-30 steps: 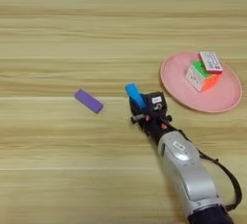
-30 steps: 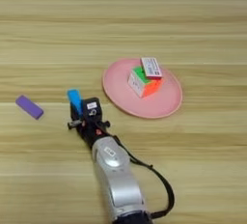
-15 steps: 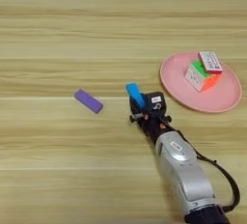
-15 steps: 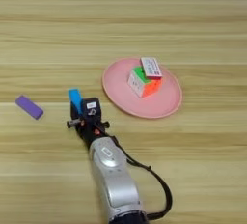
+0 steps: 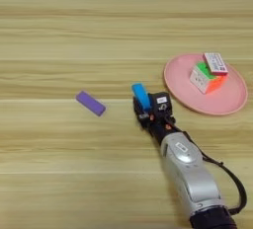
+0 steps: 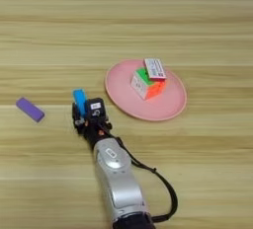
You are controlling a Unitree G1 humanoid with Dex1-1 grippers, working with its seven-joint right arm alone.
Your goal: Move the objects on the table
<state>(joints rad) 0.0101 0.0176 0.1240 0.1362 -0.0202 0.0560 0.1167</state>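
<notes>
The wooden table (image 5: 59,25) fills both views; its grain stripes run from left to right. The right arm (image 5: 190,173) comes in from the bottom edge, a silver forearm with a black cable beside it, and it reaches up toward the middle of the table. At its end the gripper (image 5: 146,107) is at the blue bar (image 5: 141,96); the black fingers stand close on the two sides of the lower part of the bar and appear to grip it, while the upper end of the bar sticks out above them, tilted a little to the left.

The purple bar (image 5: 90,103) lies flat on the table to the left of the gripper, well apart from it, with bare wood all around it; its long side runs diagonal. The pink plate (image 6: 118,97) is to the right of the gripper, near but not touching; in the left eye view its right rim comes close to the picture edge. On the plate stands the multicoloured puzzle cube (image 6: 147,85), and the white box with red-pink print (image 6: 154,68) rests on the cube's far upper corner, leaning.

About the far third of the table is open wood; also the near left part.
</notes>
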